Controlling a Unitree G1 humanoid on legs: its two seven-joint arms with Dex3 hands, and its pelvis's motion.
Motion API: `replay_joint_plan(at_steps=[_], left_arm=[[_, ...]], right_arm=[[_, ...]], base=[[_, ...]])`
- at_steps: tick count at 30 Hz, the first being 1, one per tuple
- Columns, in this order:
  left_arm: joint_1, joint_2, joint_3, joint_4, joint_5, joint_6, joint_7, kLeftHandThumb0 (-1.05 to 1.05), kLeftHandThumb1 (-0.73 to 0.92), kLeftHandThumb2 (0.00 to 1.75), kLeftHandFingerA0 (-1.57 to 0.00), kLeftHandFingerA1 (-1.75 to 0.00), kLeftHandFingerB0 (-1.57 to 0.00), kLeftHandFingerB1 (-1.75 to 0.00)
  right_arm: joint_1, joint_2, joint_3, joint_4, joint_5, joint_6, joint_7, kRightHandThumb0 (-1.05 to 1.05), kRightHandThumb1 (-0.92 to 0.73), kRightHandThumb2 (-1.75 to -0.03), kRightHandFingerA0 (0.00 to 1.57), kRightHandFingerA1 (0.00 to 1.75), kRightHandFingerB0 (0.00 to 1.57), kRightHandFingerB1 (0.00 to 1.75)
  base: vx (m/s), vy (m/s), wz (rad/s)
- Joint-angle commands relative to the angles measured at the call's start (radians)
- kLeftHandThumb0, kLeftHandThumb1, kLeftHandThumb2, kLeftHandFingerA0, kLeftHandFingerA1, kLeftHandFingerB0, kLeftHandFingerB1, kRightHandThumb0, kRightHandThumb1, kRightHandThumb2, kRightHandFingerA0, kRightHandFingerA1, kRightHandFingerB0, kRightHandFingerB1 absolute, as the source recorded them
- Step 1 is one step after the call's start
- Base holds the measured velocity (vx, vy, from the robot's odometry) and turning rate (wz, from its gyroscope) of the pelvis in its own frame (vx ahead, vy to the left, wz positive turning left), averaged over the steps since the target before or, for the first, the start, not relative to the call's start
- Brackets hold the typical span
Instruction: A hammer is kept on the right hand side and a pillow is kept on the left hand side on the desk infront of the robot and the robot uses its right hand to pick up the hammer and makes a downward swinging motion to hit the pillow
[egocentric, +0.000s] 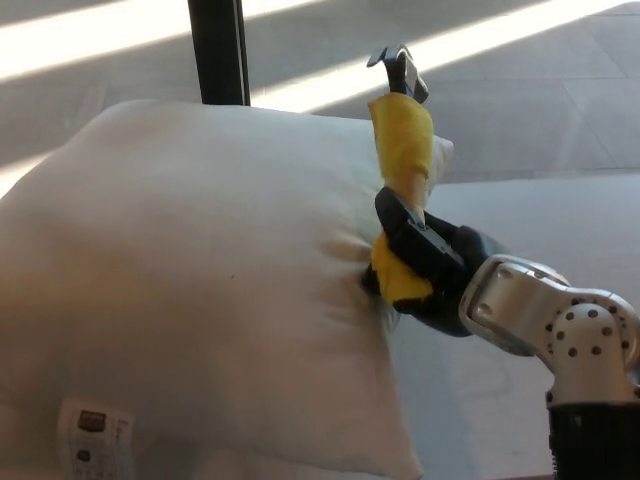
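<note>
Pale grey worktop (540, 220), big white pillow (190, 290) filling its left side. Beyond: grey tiled floor with sun stripes, black post (218, 50). Right hand (425, 268) clamped on hammer (402, 150) handle at pillow's right edge; yellow wrap, metal head raised above pillow. Small label (92, 432) at pillow's near-left corner, print unreadable.

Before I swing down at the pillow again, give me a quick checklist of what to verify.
1. Right hand shut on the hammer: ok, fingers wrap the yellow-padded handle.
2. Hammer head raised off the pillow: ok, it sits above the pillow's top edge.
3. Pillow in place on the desk: ok, to the left of the hammer.
4. Strike zone free of a person's hand: ok, none shows.
5. Left hand out of the way: cannot tell, not in view.
</note>
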Motion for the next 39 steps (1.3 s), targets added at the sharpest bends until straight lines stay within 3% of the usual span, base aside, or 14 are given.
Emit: replay_joint_plan(at_steps=[1, 5, 9, 10, 12, 13, 23, 26, 31, 32, 33, 35, 39], left_arm=[[0.0, 0.025, 0.015, -0.006, -0.007, -0.018, 0.002, -0.72, 0.71, 0.62, -0.76, -0.53, -0.67, -0.46], [-0.01, 0.02, 0.046, -0.063, -0.053, -0.022, -0.049, -0.78, 0.69, 0.61, -0.7, -0.51, -0.62, -0.45], [0.044, -0.005, 0.044, -0.27, -0.066, 0.048, -0.027, -0.76, 0.7, 0.61, -0.72, -0.56, -0.72, -0.43], [0.035, -0.002, 0.049, -0.273, -0.074, 0.067, -0.037, -0.67, 0.72, 0.62, -0.69, -0.54, -0.69, -0.45], [-0.017, 0.017, 0.074, -0.177, -0.087, 0.04, -0.074, -0.72, 0.68, 0.61, -0.78, -0.55, -0.71, -0.47], [-0.023, 0.022, 0.073, -0.163, -0.077, 0.024, -0.082, -0.72, 0.7, 0.62, -0.77, -0.53, -0.69, -0.46], [-0.036, 0.029, 0.082, -0.148, -0.071, 0.033, -0.095, -0.73, 0.68, 0.61, -0.75, -0.52, -0.69, -0.46], [-0.03, 0.034, 0.087, -0.18, -0.078, 0.043, -0.101, -0.73, 0.68, 0.61, -0.73, -0.53, -0.67, -0.47], [-0.043, 0.03, 0.086, -0.157, -0.072, 0.035, -0.105, -0.7, 0.68, 0.61, -0.72, -0.52, -0.68, -0.46], [-0.045, 0.03, 0.086, -0.153, -0.07, 0.038, -0.101, -0.7, 0.67, 0.61, -0.77, -0.52, -0.71, -0.47], [-0.049, 0.03, 0.085, -0.148, -0.069, 0.043, -0.096, -0.7, 0.67, 0.61, -0.77, -0.52, -0.71, -0.47], [-0.037, 0.028, 0.08, -0.162, -0.065, 0.043, -0.099, -0.72, 0.68, 0.61, -0.74, -0.53, -0.7, -0.47], [-0.027, 0.025, 0.077, -0.174, -0.062, 0.042, -0.091, -0.71, 0.69, 0.61, -0.75, -0.52, -0.7, -0.47]], right_arm=[[-0.383, 0.233, -0.116, -0.026, 0.206, -0.191, -0.158, -0.41, -0.87, -0.85, 1.05, 1.75, 0.75, 1.75], [-0.366, 0.21, -0.135, -0.016, 0.183, -0.184, -0.17, -0.43, -0.86, -0.85, 1.07, 1.75, 0.77, 1.75], [-0.353, 0.19, -0.161, 0.002, 0.183, -0.186, -0.165, -0.41, -0.83, -0.86, 1.06, 1.75, 0.77, 1.72], [-0.35, 0.18, -0.162, 0.007, 0.173, -0.181, -0.157, -0.4, -0.84, -0.88, 1.06, 1.75, 0.77, 1.74], [-0.339, 0.155, -0.165, 0.013, 0.138, -0.183, -0.15, -0.37, -0.8, -0.98, 1.07, 1.75, 0.75, 1.73], [-0.334, 0.145, -0.169, 0.018, 0.129, -0.185, -0.142, -0.37, -0.85, -0.93, 1.07, 1.75, 0.73, 1.75], [-0.282, 0.009, -0.184, 0.092, 0.036, -0.167, -0.09, -0.34, -0.78, -1.01, 1.05, 1.75, 0.68, 1.75], [-0.234, -0.031, -0.189, 0.103, -0.008, -0.179, -0.094, -0.32, -0.87, -0.89, 1.05, 1.75, 0.7, 1.75], [-0.188, -0.055, -0.185, 0.111, -0.049, -0.199, -0.08, -0.31, -0.86, -0.9, 1.07, 1.75, 0.73, 1.74], [-0.182, -0.058, -0.185, 0.115, -0.053, -0.2, -0.079, -0.29, -0.92, -0.91, 1.04, 1.75, 0.7, 1.75], [-0.176, -0.06, -0.186, 0.119, -0.056, -0.202, -0.08, -0.29, -0.92, -0.91, 1.04, 1.75, 0.7, 1.75], [-0.13, -0.097, -0.16, 0.152, -0.107, -0.186, -0.068, -0.29, -0.8, -0.9, 1.11, 1.75, 0.84, 1.72], [-0.084, -0.14, -0.145, 0.163, -0.115, -0.173, 0.0, -0.36, -0.81, -0.83, 1.09, 1.75, 0.82, 1.75]], base=[[0.0, 0.0, 0.0], [0.0, 0.0, 0.0], [0.0, 0.0, 0.0], [0.0, 0.0, 0.0], [0.0, 0.0, 0.0], [0.0, 0.0, 0.0], [0.0, 0.0, 0.0], [0.0, 0.0, 0.0], [0.0, 0.0, 0.0], [0.0, 0.0, 0.0], [0.0, 0.0, 0.0], [0.0, 0.0, 0.0], [0.0, 0.0, 0.0]])
